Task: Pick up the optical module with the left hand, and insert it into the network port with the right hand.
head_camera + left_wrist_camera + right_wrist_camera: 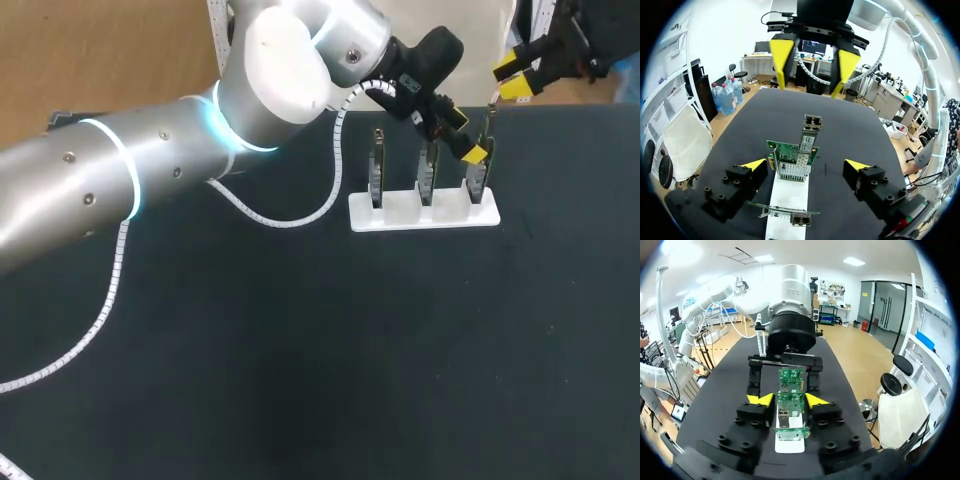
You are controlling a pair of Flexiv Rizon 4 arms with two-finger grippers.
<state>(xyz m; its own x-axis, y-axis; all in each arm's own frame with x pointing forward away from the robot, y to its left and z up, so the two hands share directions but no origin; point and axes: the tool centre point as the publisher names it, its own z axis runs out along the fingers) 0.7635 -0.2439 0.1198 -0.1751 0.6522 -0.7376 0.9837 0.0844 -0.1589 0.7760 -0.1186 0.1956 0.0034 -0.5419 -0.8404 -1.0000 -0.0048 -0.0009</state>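
left gripper (805, 163) spread, flanking network card (791, 159) | right gripper (808, 85) released, beyond | white stand (424, 212) beneath

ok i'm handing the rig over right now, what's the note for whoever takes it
Left pincer: open and empty, its yellow tips either side of the green circuit boards standing in the white holder.
Right pincer: open and empty, hanging past the holder's far end.
Small silver optical module: upright among the boards, not gripped.
Done: left arm is at the holder.
Left: grip the module, hand it over, insert it with the right pincer. I can pick out the network port from here.
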